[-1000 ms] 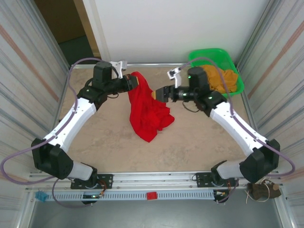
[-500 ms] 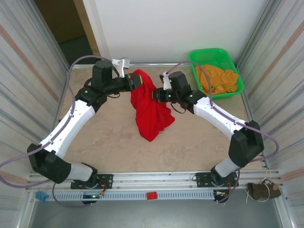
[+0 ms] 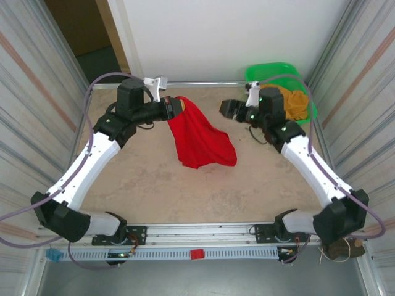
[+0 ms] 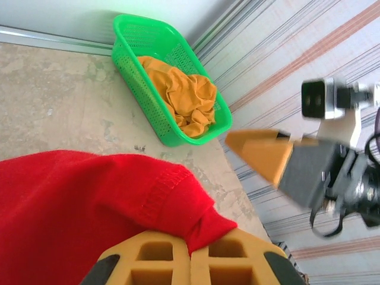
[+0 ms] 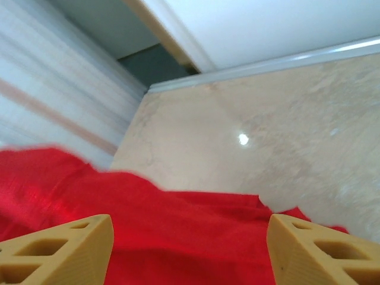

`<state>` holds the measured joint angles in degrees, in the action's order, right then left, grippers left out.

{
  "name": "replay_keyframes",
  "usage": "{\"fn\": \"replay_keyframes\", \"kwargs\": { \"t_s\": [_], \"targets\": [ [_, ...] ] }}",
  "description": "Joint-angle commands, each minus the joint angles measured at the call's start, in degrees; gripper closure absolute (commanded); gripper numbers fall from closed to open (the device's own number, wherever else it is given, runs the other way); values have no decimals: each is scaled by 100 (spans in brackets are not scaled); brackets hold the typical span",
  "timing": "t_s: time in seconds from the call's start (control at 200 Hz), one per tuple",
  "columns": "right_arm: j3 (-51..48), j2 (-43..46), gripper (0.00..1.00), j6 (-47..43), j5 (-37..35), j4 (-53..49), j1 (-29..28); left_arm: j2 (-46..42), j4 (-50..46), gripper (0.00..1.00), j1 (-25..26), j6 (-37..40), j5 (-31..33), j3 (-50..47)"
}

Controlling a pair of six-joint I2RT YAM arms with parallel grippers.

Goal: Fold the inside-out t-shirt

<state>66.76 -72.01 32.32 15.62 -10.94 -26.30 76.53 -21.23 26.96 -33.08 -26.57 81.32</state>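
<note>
one tan table carries the lower folds of the red t-shirt, bunched, sleeves hidden, hanging from my left gripper, clamped on a hemmed edge. my right arm covers part of the green basket; my right gripper stands open, clear of cloth.

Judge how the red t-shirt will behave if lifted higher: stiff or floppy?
Probably floppy: the t-shirt drapes in soft folds from the left gripper, shut on its hem. Likely light, since that one pinch holds one side up. It may bunch, as the open right gripper stands apart from it.
</note>
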Motion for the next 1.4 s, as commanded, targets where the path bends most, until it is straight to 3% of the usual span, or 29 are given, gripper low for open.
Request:
{"fn": "replay_keyframes", "kwargs": {
  "t_s": [0.0,0.1,0.22,0.451,0.471,0.521,0.571,0.666,0.736,0.767,0.912,1.042,1.122,1.187,1.272,1.398],
  "targets": [
    [-536,504,26,126,-1167,419,-1041,-69,178,100,160,-104,-112,421],
    [-726,353,25,131,-1584,762,-1582,23,31,100,261,-29,-104,606],
    [-673,-114,28,153,-1570,875,-1667,46,-39,100,298,-46,-92,691],
    [-663,-293,53,5,-1210,895,-1421,-37,-275,100,293,151,59,703],
    [-677,-275,57,-12,-1165,884,-1383,-46,-276,100,285,157,70,689],
    [-727,-208,77,-64,-1025,874,-1283,-66,-259,100,245,151,60,637],
    [-789,-106,87,-117,-784,883,-1158,-89,-258,100,189,153,69,591],
    [-851,116,84,-279,-289,878,-937,-140,-161,100,40,91,58,433],
    [-870,185,89,-362,58,893,-787,-146,-88,100,-36,52,40,342],
    [-875,196,100,-371,210,921,-737,-147,-58,100,-50,33,14,320],
    [-807,177,100,-359,835,1022,-519,-88,-106,100,-74,146,77,265],
    [-410,241,100,-158,2109,1210,-78,38,-75,100,-377,174,143,-93],
    [-49,242,100,75,3119,1413,250,169,-192,100,-497,430,535,-270],
    [273,178,100,224,3667,1470,406,317,-208,79,-568,669,812,-389],
    [561,36,100,551,4107,1761,523,432,-180,61,-639,903,1126,-565],
    [706,-112,100,651,4055,1692,648,31,206,48,-652,811,1015,-1139]
  ]
}}
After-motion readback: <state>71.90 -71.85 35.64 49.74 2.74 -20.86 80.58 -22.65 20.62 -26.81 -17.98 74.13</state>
